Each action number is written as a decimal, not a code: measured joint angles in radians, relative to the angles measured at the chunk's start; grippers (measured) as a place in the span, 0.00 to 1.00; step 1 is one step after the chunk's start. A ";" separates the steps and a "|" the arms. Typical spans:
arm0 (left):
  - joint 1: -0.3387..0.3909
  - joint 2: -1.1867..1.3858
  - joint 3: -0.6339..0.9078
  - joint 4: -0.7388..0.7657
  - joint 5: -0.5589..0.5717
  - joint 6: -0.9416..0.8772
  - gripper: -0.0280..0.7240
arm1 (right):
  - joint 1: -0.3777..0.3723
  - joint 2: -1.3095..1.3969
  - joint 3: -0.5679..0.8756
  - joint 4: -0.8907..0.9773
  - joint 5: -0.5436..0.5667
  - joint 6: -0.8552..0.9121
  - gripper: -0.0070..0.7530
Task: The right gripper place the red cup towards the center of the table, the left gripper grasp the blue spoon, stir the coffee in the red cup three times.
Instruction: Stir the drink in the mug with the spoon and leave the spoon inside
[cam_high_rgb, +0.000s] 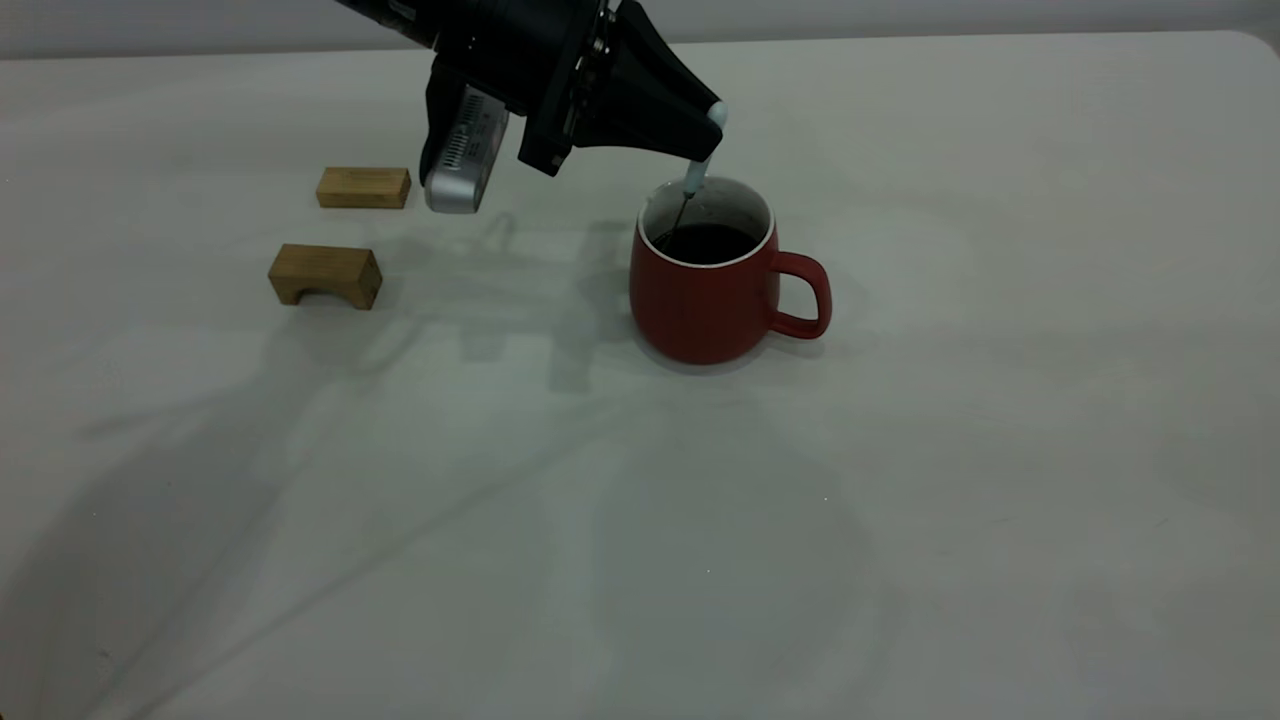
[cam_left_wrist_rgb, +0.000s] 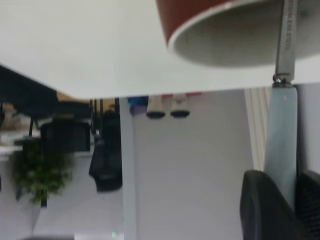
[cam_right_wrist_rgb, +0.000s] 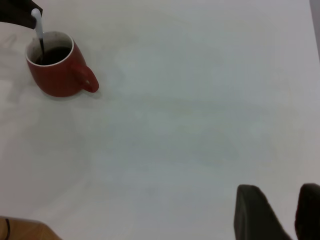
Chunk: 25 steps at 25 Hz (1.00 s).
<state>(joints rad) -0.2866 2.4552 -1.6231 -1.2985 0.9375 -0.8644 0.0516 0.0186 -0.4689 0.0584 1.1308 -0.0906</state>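
off-white and matte, the large table (cam_high_rgb: 900, 520) fills the exterior view, with a pale wall strip along its far edge. near the middle stands the red cup (cam_high_rgb: 705, 300), a rounded dark-red ceramic mug with a white rim and a loop handle turned toward the right arm's side. dark, nearly black coffee (cam_high_rgb: 705, 243) sits inside it. the left gripper (cam_high_rgb: 712, 125), a black arm end with dark pointed jaws and a silver-grey rectangular part, hangs just above the cup's far rim, its jaws clamped on the pale handle of the blue spoon (cam_high_rgb: 696, 178). the spoon points down, its slim dark neck reaching into the coffee. toward the left arm's side, well apart from the cup, lie two tan wooden blocks: a plain bar (cam_high_rgb: 363, 187) farther back and an arched one (cam_high_rgb: 325, 274) nearer.

seen from the left wrist, the light-blue handle (cam_left_wrist_rgb: 281, 140) runs from between the two dark fingers (cam_left_wrist_rgb: 260, 210) to a grey metal neck that goes into the cup's white-rimmed mouth (cam_left_wrist_rgb: 235, 47). behind the table edge are a pale wall, a dark chair and a green plant (cam_left_wrist_rgb: 40, 172).

from the right wrist, the cup (cam_right_wrist_rgb: 57, 75) sits far off with the spoon (cam_right_wrist_rgb: 39, 31) standing in it, held by the black tip of the other arm. the right gripper (cam_right_wrist_rgb: 282, 212) hovers over bare table well away from the cup, its dark jaws parted and holding nothing.
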 joint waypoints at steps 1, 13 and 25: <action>0.000 0.000 0.000 -0.012 0.025 -0.012 0.27 | 0.000 0.000 0.000 0.000 0.000 0.000 0.32; 0.007 0.001 -0.021 0.065 0.018 -0.077 0.27 | 0.000 0.000 0.000 0.000 0.000 0.000 0.32; -0.002 0.001 -0.043 0.100 0.121 -0.157 0.27 | 0.000 0.000 0.000 0.000 0.000 0.000 0.32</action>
<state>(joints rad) -0.2888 2.4563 -1.6661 -1.1983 1.0585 -1.0211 0.0516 0.0186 -0.4689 0.0584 1.1308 -0.0906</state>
